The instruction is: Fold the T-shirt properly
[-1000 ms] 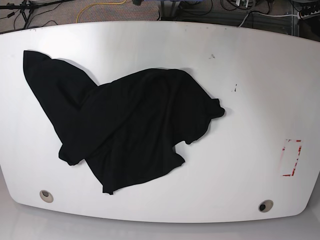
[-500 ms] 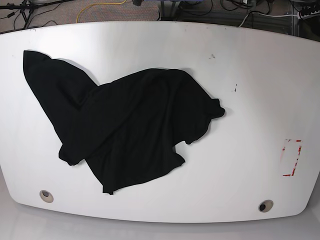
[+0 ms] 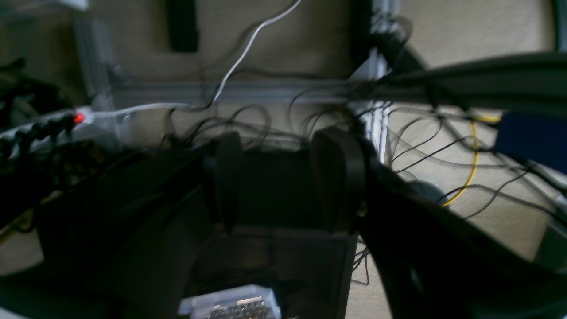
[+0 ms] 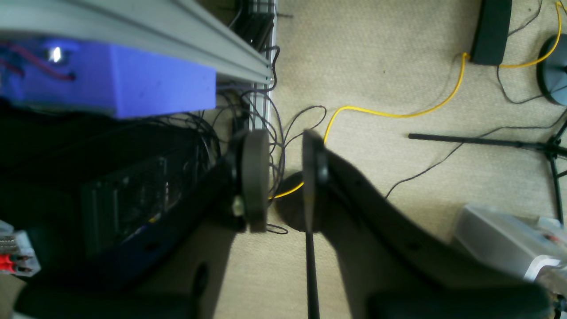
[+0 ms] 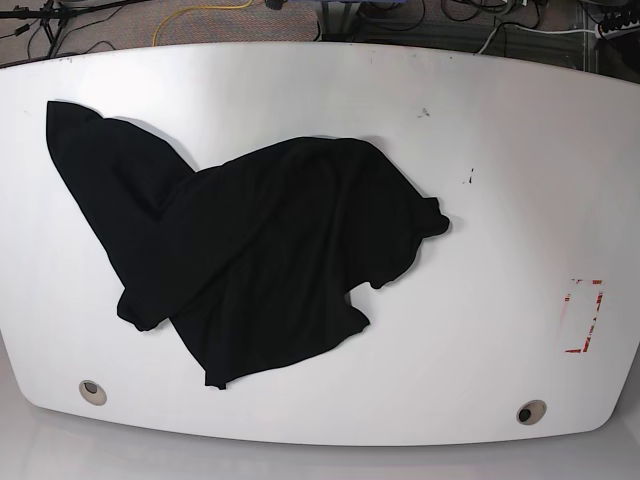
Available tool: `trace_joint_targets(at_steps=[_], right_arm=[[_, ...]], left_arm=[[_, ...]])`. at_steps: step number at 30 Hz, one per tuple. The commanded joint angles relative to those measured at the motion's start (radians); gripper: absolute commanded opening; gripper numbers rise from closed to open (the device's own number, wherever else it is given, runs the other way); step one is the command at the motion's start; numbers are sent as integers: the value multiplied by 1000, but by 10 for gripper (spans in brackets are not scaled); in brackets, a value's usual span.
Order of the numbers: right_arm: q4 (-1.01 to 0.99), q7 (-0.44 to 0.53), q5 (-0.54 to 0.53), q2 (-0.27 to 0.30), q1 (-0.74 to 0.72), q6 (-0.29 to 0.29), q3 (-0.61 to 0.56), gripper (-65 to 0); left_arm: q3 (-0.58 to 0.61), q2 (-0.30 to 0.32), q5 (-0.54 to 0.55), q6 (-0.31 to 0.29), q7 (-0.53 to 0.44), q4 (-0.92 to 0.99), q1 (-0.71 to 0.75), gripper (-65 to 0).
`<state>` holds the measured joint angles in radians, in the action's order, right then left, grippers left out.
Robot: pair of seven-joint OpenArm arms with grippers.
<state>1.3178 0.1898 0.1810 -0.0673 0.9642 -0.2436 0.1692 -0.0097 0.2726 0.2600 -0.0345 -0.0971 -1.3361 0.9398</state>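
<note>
Left wrist view is dim and blurred: the left gripper [image 3: 283,181] hangs with its two dark fingers [image 3: 339,177] apart and nothing between them, over a dark box [image 3: 270,266] and a tangle of black cables [image 3: 421,146] on a beige carpet [image 3: 509,212]. A power strip [image 3: 48,126] with a red light sits off to one side, and a yellow cable [image 3: 469,177] curves past on the other.

Right wrist view shows the right gripper [image 4: 283,177] also spread, holding nothing, its fingers [image 4: 254,177] above the carpet, a yellow cable and thin black wires. Beside it run a grey metal rail [image 4: 133,40] and a purple block [image 4: 115,84].

Base view shows neither arm. The T-shirt [image 5: 250,260] lies crumpled on the white table [image 5: 500,200], left of the middle, one part stretching toward the far left corner. Red marks [image 5: 585,315] sit near the table's right edge, well apart from the shirt.
</note>
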Motion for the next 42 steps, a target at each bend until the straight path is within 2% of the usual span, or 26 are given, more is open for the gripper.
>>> trace_joint_targets(at_steps=[1,27,37,42], right_arm=[[50,14,0,-3,37,-6,2,-532],[269,-8,-1,-11,137,-3,0,-530],[353,-6,2,-18,186,-1,-5,-531],[383,-6,0,-16,203,0,-8,-531]], left_arm=[[-7,7,-1,3,-16,-63,36,-377],[-36,17,8,2,-15,-340,170,-385],[-112,26,49,8,-10,-440,228,-385],[-138,22,29,3,-14,-463,241,-384]])
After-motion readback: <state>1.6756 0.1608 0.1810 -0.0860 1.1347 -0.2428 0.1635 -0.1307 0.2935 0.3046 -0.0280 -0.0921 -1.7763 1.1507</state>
